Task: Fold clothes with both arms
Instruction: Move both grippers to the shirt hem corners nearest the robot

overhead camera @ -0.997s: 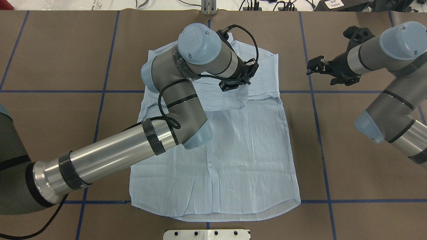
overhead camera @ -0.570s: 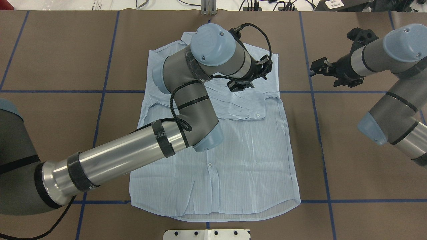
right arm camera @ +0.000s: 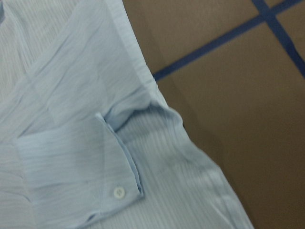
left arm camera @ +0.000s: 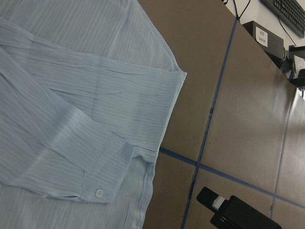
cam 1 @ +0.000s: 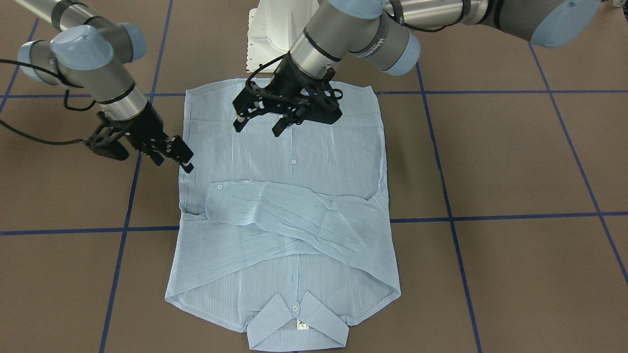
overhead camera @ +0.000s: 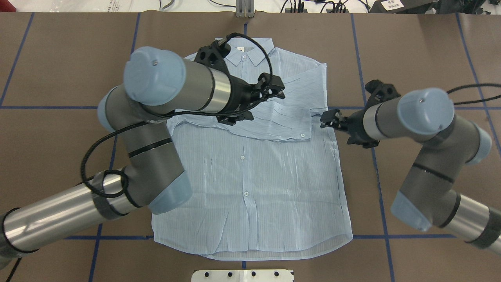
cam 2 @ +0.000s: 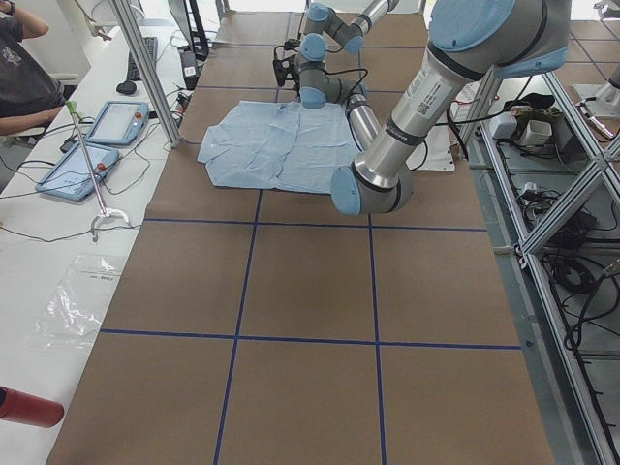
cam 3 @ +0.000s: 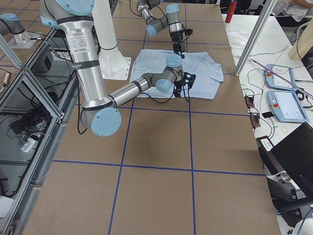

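Observation:
The light-blue striped shirt (overhead camera: 254, 188) lies flat, front up, with its collar (cam 1: 297, 326) at the far edge from the robot. One sleeve is folded across the chest and ends in a buttoned cuff (overhead camera: 301, 131) near the shirt's right edge. My left gripper (overhead camera: 268, 102) hovers open over the chest, with nothing between its fingers (cam 1: 239, 125). My right gripper (overhead camera: 324, 119) sits low beside the shirt's right edge, close to the cuff (right arm camera: 86, 191). It looks open and holds nothing. The left wrist view shows the cuff (left arm camera: 102, 183) and one right fingertip (left arm camera: 217, 202).
The brown table cover carries a grid of blue tape lines (overhead camera: 368, 117). The white pedestal plate (overhead camera: 242, 275) sits at the near edge. In the exterior left view a side bench holds tablets (cam 2: 116, 121), with a person (cam 2: 19, 68) beside them.
The left arm's elbow has swung left and its gripper has drawn back from the laid sleeve. The right gripper has moved in from the far right to the shirt's right edge.

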`<state>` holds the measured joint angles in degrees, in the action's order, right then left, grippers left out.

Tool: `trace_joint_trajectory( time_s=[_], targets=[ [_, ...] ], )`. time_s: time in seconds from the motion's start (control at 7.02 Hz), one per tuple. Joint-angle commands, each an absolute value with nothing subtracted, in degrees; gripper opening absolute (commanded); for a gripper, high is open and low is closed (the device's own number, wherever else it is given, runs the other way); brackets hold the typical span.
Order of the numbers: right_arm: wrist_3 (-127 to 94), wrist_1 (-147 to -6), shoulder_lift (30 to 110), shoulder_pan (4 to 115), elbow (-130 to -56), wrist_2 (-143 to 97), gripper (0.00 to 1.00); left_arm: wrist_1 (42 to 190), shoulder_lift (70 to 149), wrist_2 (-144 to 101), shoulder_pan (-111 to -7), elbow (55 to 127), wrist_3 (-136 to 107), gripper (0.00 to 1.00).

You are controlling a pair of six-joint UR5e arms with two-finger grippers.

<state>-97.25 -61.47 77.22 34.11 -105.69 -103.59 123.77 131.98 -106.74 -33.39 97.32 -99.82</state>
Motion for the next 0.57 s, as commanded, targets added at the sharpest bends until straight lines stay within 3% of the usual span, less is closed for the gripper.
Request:
trace_joint_trajectory(
  time_s=[0.0,0.43],
  targets=[
    [-107.02,-64.92,82.15,20.09,-112.63,-91.97,1.0,122.7,126.75,-106.17,-34.88,101.78,-96.68,1.0],
    [-117.24,-69.95,87.18,11.36,-118.91,-89.57,0.98,122.7,126.39,-103.27,-35.07,102.04,-96.68,1.0]
  ],
)
